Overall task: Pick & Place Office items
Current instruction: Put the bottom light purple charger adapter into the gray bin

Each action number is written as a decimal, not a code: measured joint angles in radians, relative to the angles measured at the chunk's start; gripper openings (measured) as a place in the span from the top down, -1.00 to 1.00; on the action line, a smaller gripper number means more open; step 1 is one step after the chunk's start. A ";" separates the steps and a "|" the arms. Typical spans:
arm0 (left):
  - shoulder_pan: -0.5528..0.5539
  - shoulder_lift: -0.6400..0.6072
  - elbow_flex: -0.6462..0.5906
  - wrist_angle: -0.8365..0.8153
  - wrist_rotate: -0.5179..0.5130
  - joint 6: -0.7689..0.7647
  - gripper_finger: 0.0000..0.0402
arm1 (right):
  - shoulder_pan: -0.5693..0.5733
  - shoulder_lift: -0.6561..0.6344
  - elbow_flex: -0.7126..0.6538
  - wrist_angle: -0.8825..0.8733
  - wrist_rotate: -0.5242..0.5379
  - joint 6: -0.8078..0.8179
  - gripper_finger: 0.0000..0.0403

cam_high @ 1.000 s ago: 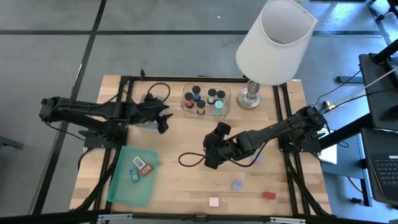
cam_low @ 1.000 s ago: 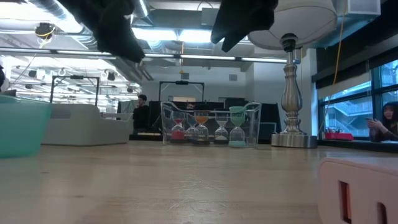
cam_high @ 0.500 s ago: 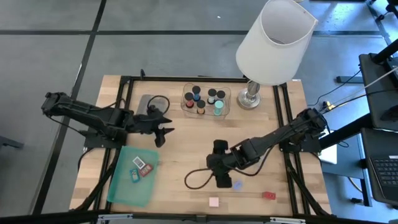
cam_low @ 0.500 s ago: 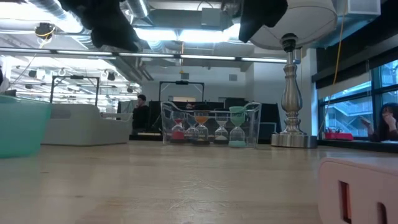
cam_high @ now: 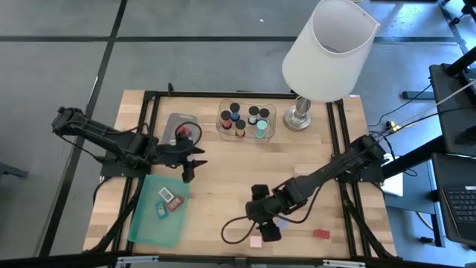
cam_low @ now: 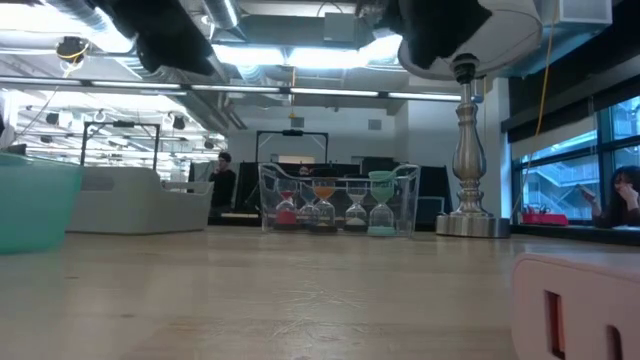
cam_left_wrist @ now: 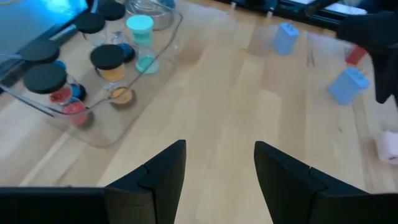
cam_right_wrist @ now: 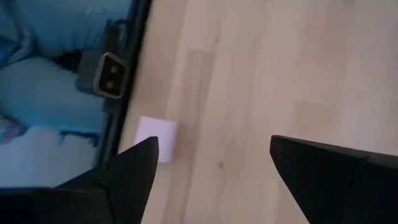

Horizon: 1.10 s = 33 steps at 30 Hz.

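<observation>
Right gripper [cam_high: 266,227] just swung down to the lower middle, jaws wide over the pink block [cam_high: 256,241]. Left gripper [cam_high: 187,168] hovers half-open, empty.

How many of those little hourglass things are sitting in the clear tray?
6 hourglasses, all standing in the clear tray beside the lamp base: five with dark tops, plus one teal-topped hourglass. Another could be hidden among them.
</observation>
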 joint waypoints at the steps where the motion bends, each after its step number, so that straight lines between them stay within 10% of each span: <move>1: -0.004 0.000 0.000 0.000 0.007 -0.001 0.07 | 0.000 0.005 0.000 0.000 -0.020 0.008 -0.54; 33: -0.020 0.000 -0.001 -0.029 0.004 -0.017 0.07 | 0.064 0.168 0.001 -0.295 -0.145 0.044 -0.54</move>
